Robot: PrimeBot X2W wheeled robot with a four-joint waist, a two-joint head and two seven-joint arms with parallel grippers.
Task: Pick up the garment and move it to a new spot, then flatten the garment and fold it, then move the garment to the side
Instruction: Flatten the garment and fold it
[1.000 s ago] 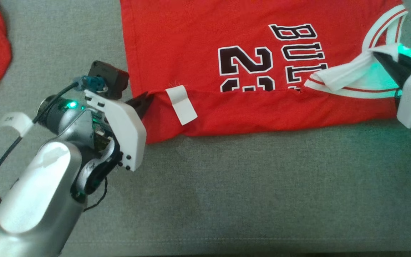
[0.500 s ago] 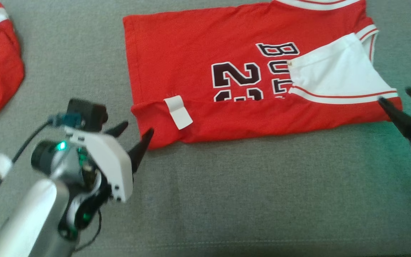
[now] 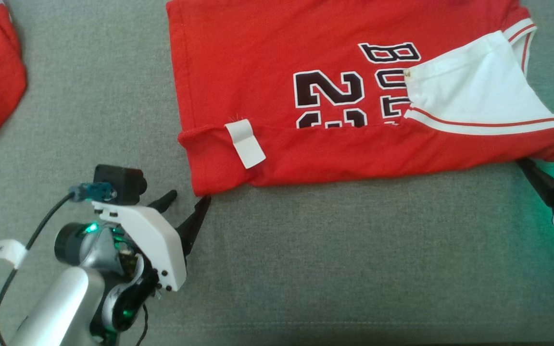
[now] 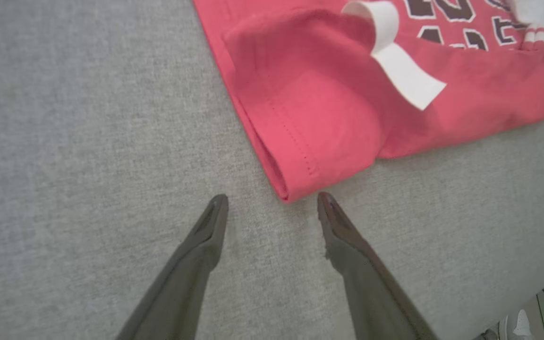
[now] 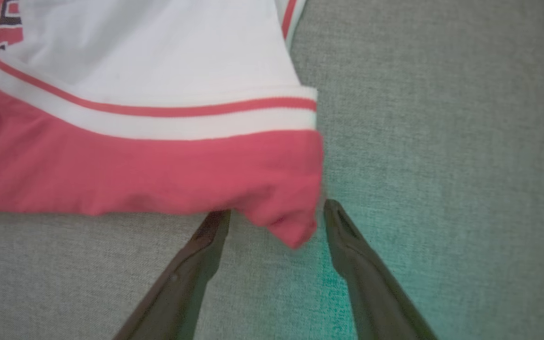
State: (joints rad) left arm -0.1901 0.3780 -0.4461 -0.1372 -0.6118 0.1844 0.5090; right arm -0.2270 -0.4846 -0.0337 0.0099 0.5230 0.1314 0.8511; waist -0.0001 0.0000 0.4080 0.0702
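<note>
Lying flat: red jersey (image 3: 267, 62), near edge folded over.

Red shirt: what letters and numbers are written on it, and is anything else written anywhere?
"BU": black letters on the red jersey; an "L" shows partly after them, and the rest hide under the fold.
"2": big black number on the jersey; the next digit is half covered by the fold.
The white label on it: blank.
The cable tag: too small to read.
</note>
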